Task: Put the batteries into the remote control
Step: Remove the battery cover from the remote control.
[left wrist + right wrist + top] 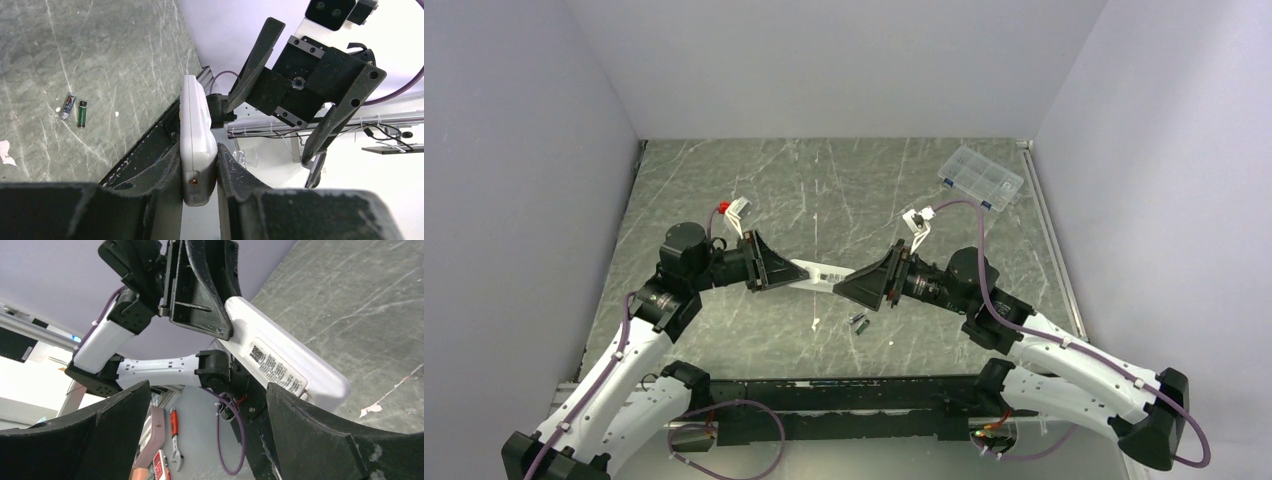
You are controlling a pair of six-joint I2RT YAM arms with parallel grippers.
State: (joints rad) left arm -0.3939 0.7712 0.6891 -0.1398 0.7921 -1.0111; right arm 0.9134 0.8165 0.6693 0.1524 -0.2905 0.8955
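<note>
The white remote control (819,273) is held above the table, clamped at its left end by my left gripper (786,268). In the left wrist view the remote (196,125) stands edge-on between the two fingers, and the gripper (198,157) is shut on it. My right gripper (849,285) is open and empty at the remote's free right end. In the right wrist view the remote's labelled back (280,362) lies beside the right finger (310,430). Two dark batteries (859,322) lie on the table below the remote; they also show in the left wrist view (75,110).
A clear compartmented box (980,178) sits at the back right. A small white sliver (816,323) lies left of the batteries. The black frame rail (844,395) runs along the near edge. Grey walls close in the left, back and right.
</note>
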